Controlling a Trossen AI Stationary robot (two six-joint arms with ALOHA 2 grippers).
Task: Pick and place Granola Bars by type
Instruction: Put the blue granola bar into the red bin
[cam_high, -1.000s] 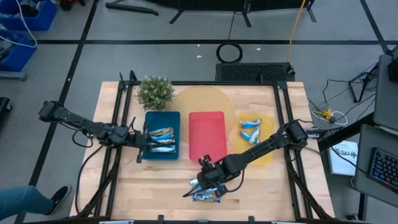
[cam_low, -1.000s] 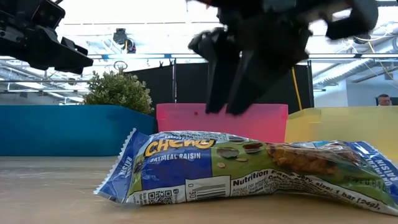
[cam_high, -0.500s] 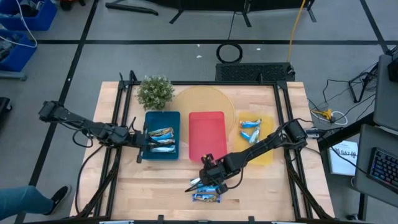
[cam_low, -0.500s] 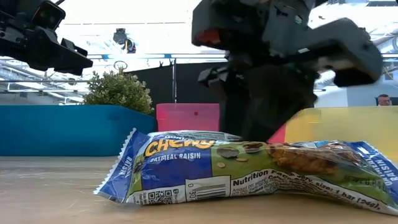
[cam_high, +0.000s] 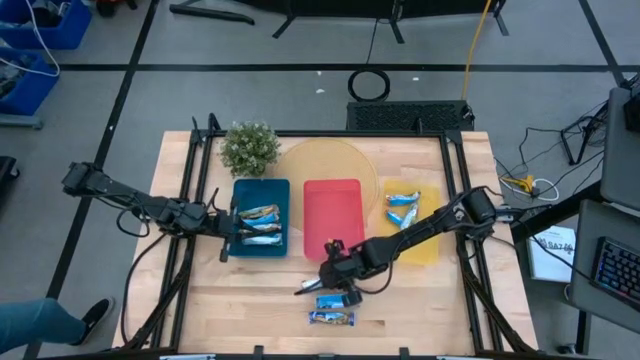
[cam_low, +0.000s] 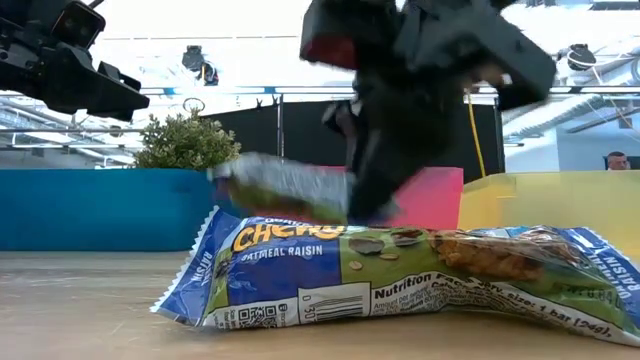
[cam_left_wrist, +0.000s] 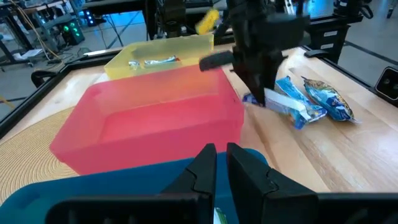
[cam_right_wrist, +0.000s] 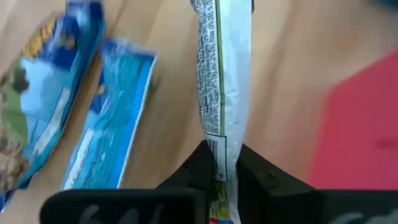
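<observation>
My right gripper (cam_high: 324, 282) is above the table's near middle, shut on a blue-and-white granola bar (cam_high: 307, 289), also visible in the low view (cam_low: 280, 186). Two more bars lie flat on the wood below it, one (cam_high: 333, 301) just under the gripper and one (cam_high: 330, 318) nearer the near edge. The latter fills the low view (cam_low: 400, 275). Other bars lie in the blue tray (cam_high: 260, 243) and the yellow tray (cam_high: 425, 245). My left gripper (cam_left_wrist: 221, 163) hovers shut over the blue tray's left side (cam_high: 232, 232). My right gripper pinches the bar by one end (cam_right_wrist: 219, 134) between its two fingers. The rest of the wrapper (cam_right_wrist: 222, 68) reaches straight out past the fingertips, edge-on. The bar is lifted clear of the table and hangs tilted, close to level, in the low view.
A red tray (cam_high: 332, 215) sits between the blue and yellow trays, just beyond the right gripper. A potted plant (cam_high: 249, 148) and a round woven mat (cam_high: 330, 160) are at the far side. Bare wood lies along the near edge.
My right gripper has come down onto the group of bars near the near edge, taken hold of one and lifted it clear. It has then moved a little toward the far edge and the red tray. The other two bars stayed on the table.
</observation>
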